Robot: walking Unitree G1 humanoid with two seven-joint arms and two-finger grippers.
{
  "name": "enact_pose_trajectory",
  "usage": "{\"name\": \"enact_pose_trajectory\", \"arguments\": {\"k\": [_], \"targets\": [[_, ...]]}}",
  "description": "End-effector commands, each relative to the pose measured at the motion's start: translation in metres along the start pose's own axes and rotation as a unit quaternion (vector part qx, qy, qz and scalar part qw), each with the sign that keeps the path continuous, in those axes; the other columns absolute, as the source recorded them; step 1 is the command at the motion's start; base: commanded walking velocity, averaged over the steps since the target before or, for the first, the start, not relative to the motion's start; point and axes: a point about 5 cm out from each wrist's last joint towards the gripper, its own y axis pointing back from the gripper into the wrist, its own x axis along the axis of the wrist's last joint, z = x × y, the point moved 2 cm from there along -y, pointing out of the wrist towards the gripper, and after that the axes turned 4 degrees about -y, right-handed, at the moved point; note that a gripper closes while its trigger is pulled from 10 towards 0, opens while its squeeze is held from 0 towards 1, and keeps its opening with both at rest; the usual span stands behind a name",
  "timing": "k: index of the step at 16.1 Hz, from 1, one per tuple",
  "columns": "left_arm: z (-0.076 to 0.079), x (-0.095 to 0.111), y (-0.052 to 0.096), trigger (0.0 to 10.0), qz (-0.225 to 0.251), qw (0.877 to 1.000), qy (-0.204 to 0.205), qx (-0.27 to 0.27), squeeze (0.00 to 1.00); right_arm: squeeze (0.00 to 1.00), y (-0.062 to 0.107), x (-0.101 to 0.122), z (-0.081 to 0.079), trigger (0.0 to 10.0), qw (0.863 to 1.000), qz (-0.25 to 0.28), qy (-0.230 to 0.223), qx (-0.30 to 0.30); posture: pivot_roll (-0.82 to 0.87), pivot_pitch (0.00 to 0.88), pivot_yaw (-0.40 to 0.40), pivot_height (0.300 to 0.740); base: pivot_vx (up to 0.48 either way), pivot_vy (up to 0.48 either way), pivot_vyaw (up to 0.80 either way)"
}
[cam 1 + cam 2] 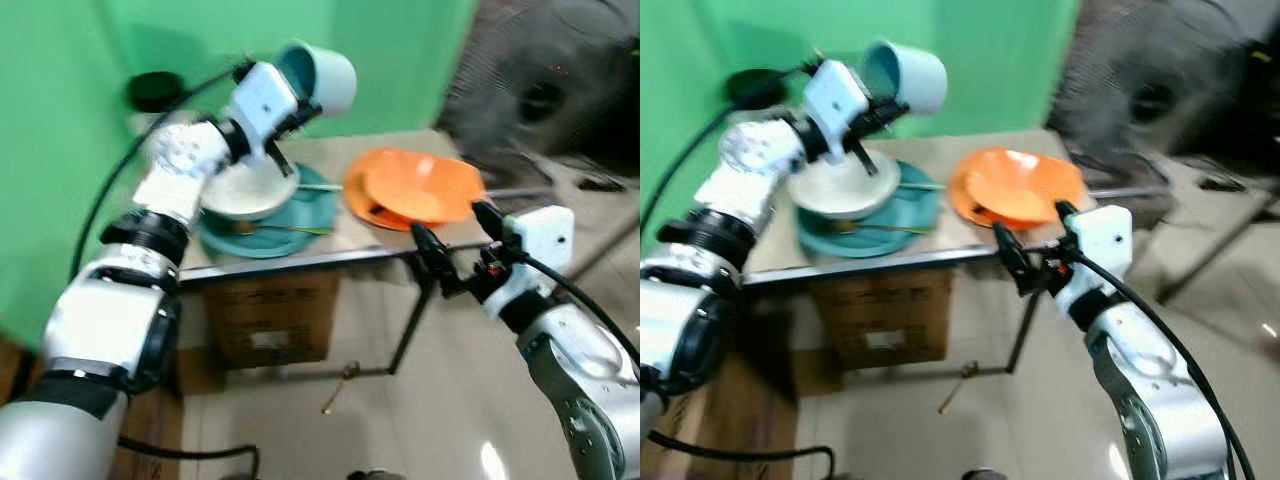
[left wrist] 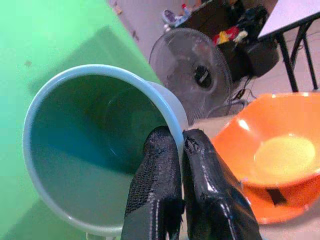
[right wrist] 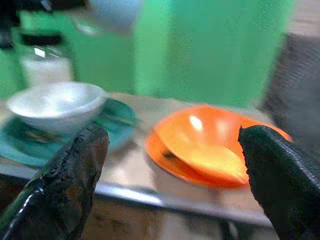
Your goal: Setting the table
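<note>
Nearest the head camera is my left forearm, running up from seven o'clock toward my left gripper (image 1: 290, 118), raised at about eleven o'clock above the tabletop (image 1: 340, 235). Its fingers (image 2: 157, 185) are pinched shut on the rim of a pale blue cup (image 1: 318, 75), one inside and one outside the wall, so the cup hangs tilted in the air with its mouth turned back toward me (nothing inside it that I can make out).

Below the cup, a white bowl (image 1: 248, 190) sits on a teal plate (image 1: 270, 230), with what looks like a utensil lying on the plate, though blur hides which kind. At about one o'clock an orange bowl (image 1: 420, 185) rests on an orange plate (image 1: 362, 205).

My right gripper (image 1: 452, 240) hovers at three o'clock, just short of the tabletop's front edge, fingers (image 3: 72, 185) spread wide and empty, facing the orange bowl.

I judge the setting partway done: two places have plate and bowl, and the cup is not yet set down beside either.
</note>
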Motion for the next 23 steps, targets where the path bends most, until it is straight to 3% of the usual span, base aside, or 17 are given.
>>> {"name": "enact_pose_trajectory", "arguments": {"k": [1, 3, 4, 6, 7, 9, 14, 16, 19, 20, 22, 23], "targets": [[-0.004, 0.008, -0.003, 0.0, 0.014, 1.0, -0.005, 0.006, 0.0, 0.0, 0.0, 0.003, 0.002, 10.0, 1.0, 0.007, 0.004, -0.007, -0.1, 0.0, 0.012, 0.74, 0.0, 0.0, -0.8], [0.013, 0.001, 0.0, 0.0, 0.024, 0.999, 0.046, 0.008, 0.0, 0.0, 0.002, -0.001, 0.004, 10.0, 0.999, 0.007, 0.001, -0.037, -0.1, 0.0, 0.019, 0.74, 0.0, 0.0, -0.8], [0.033, -0.004, 0.003, 0.0, 0.035, 0.993, 0.113, 0.026, 0.0, 0.0, 0.004, -0.005, 0.008, 10.0, 0.997, 0.005, -0.004, -0.073, -0.11, 0.0, 0.024, 0.74, 0.0, 0.0, -0.8], [0.066, -0.005, 0.009, 8.2, 0.046, 0.977, 0.194, 0.07, 0.0, 0.0, 0.008, -0.007, 0.012, 10.0, 0.994, 0.008, -0.012, -0.11, -0.11, 0.0, 0.014, 0.74, 0.0, 0.0, -0.8], [0.073, -0.004, 0.01, 10.0, 0.043, 0.972, 0.215, 0.088, 0.0, 0.0, 0.009, -0.008, 0.014, 10.0, 0.993, 0.009, -0.013, -0.118, -0.1, 0.0, 0.004, 0.74, 0.0, 0.0, -0.8], [0.083, -0.01, 0.019, 10.0, 0.031, 0.949, 0.266, 0.164, 0.0, 0.0, 0.007, -0.009, 0.015, 10.0, 0.991, 0.01, -0.014, -0.132, -0.1, 0.0, -0.001, 0.74, 0.0, 0.0, -0.8], [0.087, -0.01, 0.045, 10.0, 0.013, 0.933, 0.275, 0.232, 0.0, 0.0, 0.003, -0.015, 0.013, 10.0, 0.99, 0.009, -0.023, -0.142, -0.09, 0.0, -0.005, 0.74, 0.0, 0.0, -0.8], [0.096, -0.015, 0.051, 10.0, -0.015, 0.936, 0.299, 0.184, 0.0, 0.0, 0.002, -0.015, 0.013, 10.0, 0.989, 0.011, -0.025, -0.144, -0.09, 0.0, 0.005, 0.74, 0.0, 0.0, -0.8], [0.104, -0.021, 0.061, 10.0, -0.05, 0.942, 0.274, 0.187, 0.0, 0.0, 0.004, -0.02, 0.012, 10.0, 0.988, 0.01, -0.026, -0.149, -0.09, 0.0, 0.014, 0.74, 0.0, 0.0, -0.8], [0.108, -0.023, 0.064, 10.0, -0.062, 0.94, 0.277, 0.192, 0.0, 0.0, 0.005, -0.021, 0.013, 10.0, 0.987, 0.01, -0.026, -0.155, -0.09, 0.0, 0.021, 0.74, 0.0, 0.0, -0.8], [0.117, -0.026, 0.068, 10.0, -0.092, 0.924, 0.311, 0.205, 0.0, 0.0, 0.006, -0.021, 0.013, 10.0, 0.986, 0.013, -0.03, -0.161, -0.09, 0.0, 0.025, 0.74, 0.0, 0.0, -0.8], [0.117, -0.026, 0.068, 10.0, -0.095, 0.925, 0.304, 0.209, 0.0, 0.0, 0.006, -0.021, 0.013, 10.0, 0.986, 0.013, -0.029, -0.161, -0.09, 0.0, 0.022, 0.74, 0.0, 0.0, -0.8]]}}
